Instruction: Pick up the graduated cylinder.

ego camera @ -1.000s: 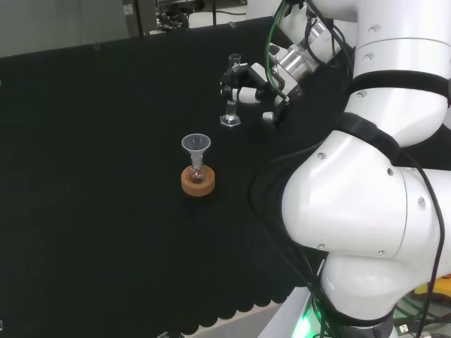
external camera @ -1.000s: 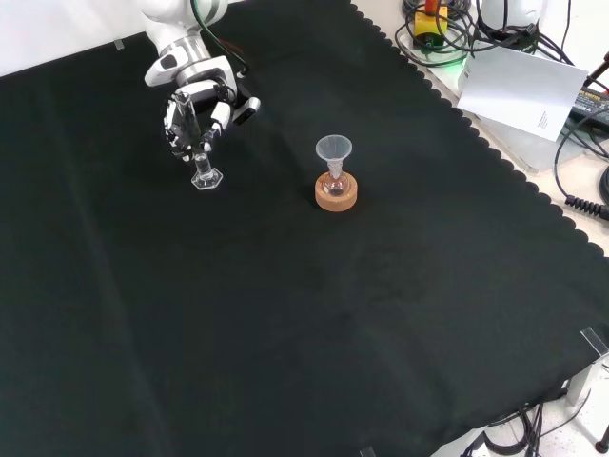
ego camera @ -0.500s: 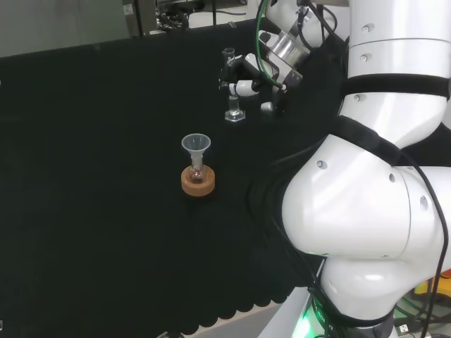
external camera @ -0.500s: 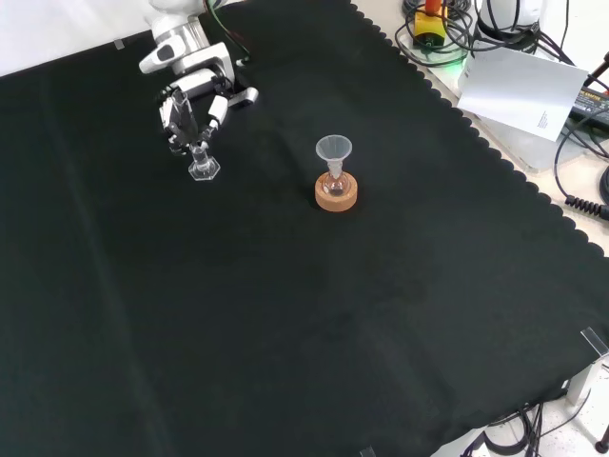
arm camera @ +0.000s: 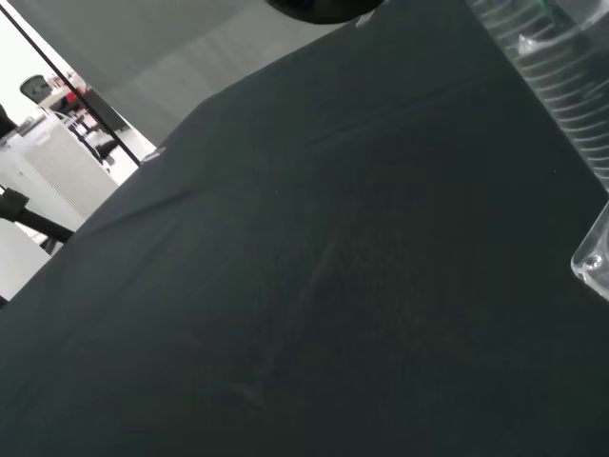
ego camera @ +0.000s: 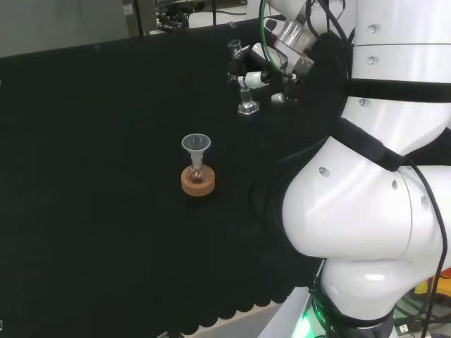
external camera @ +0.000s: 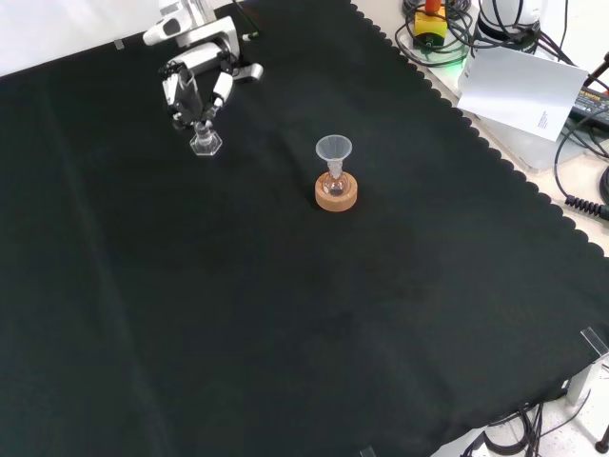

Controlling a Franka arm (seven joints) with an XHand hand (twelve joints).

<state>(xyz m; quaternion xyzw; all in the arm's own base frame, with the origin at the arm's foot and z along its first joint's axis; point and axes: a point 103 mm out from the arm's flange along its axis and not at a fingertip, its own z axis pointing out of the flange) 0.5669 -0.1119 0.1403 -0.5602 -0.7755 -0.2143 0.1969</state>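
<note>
The graduated cylinder (ego camera: 242, 79) is a slim clear tube with a six-sided foot, and the hand (ego camera: 262, 65) has its fingers curled round the middle of the tube. In the head view the tube stands upright with its open mouth above the fingers and its foot hanging below them. In the front view the cylinder (external camera: 202, 133) shows with its foot just under the hand (external camera: 195, 86), close to the bench's far edge, where the black cloth (external camera: 285, 314) meets a pale surface. The foot hangs clear of the cloth. The wrist view shows the ribbed wall of the cylinder (arm camera: 561, 86) very close, with bare cloth running away behind it.

Well apart from the cylinder, nearer the middle of the bench, a small flask with a clear funnel (external camera: 334, 149) in its neck sits on a cork ring (external camera: 337, 195). Open cloth lies between the two.

The near half of the bench is bare cloth in the front view. Its scalloped right edge runs beside a sheet of paper (external camera: 525, 88) and cables (external camera: 585, 152).
</note>
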